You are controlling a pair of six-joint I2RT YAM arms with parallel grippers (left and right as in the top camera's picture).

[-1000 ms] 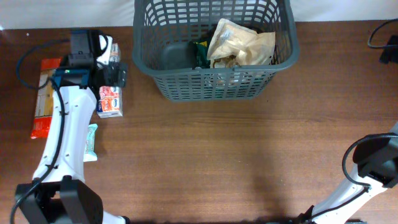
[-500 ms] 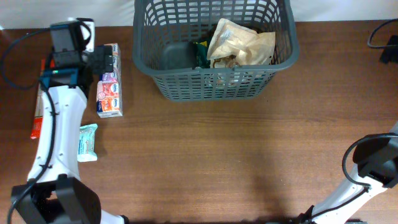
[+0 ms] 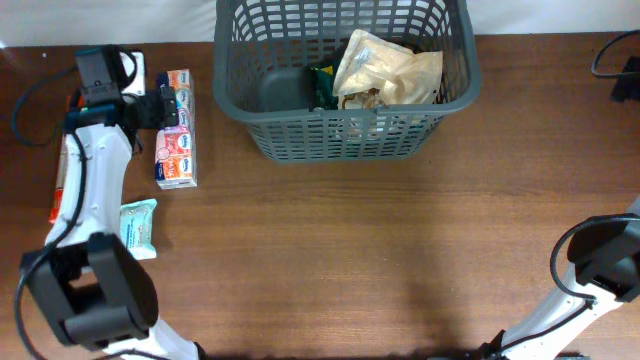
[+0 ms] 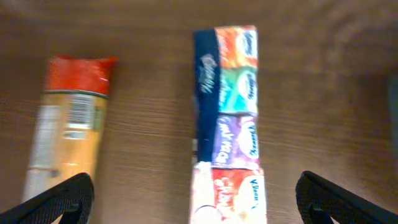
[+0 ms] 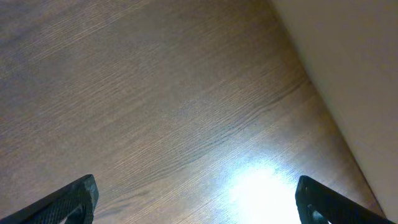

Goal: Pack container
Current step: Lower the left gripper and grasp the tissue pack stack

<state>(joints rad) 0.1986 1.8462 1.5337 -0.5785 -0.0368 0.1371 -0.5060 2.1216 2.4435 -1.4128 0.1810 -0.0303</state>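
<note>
The container [image 3: 290, 140] is in neither hand: the left hand [image 4: 199, 202] hangs released, its fingers spread wide astride a multicoloured tissue pack [image 4: 227, 118], with a red-and-yellow packet [image 4: 68, 130] beside it and the container farther right at the worktop's [image 3: 330, 260] far edge, while the right hand [image 5: 196, 202] gapes released over wood.
</note>
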